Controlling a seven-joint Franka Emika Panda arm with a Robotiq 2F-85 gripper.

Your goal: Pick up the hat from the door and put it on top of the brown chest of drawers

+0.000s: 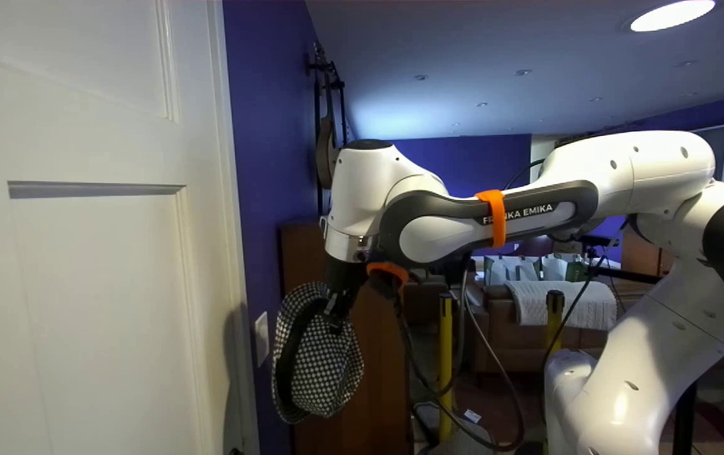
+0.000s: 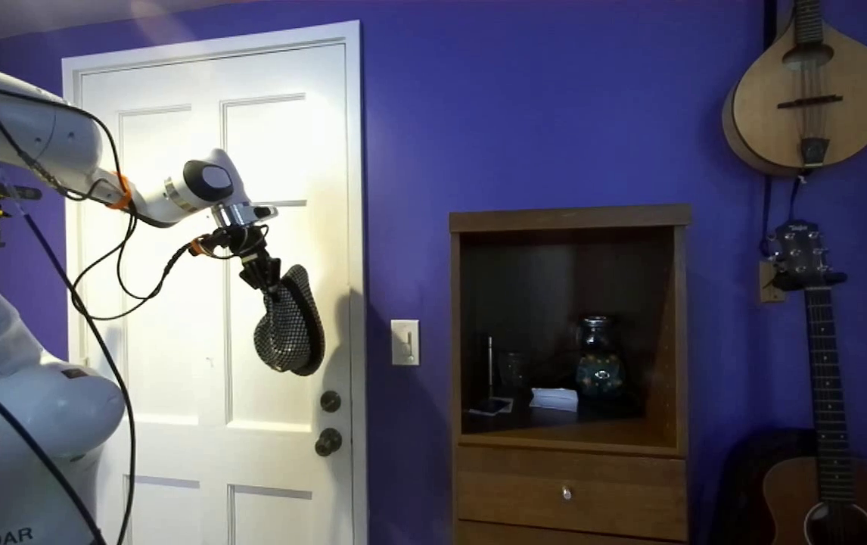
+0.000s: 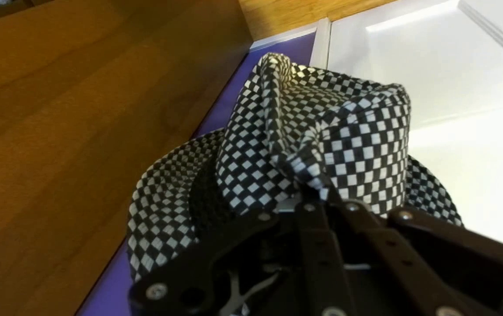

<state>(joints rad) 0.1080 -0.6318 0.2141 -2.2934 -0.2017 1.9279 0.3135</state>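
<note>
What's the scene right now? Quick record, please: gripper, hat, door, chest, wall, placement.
gripper: jaws shut on the hat
hat: black-and-white checked, held by the crown, apart from the door
door: white, panelled, closed
brown chest of drawers: right of the door in an exterior view; top surface too edge-on to judge
purple wall: light switch between door and chest; guitar beyond the chest
placement: hat not yet on the chest
</note>
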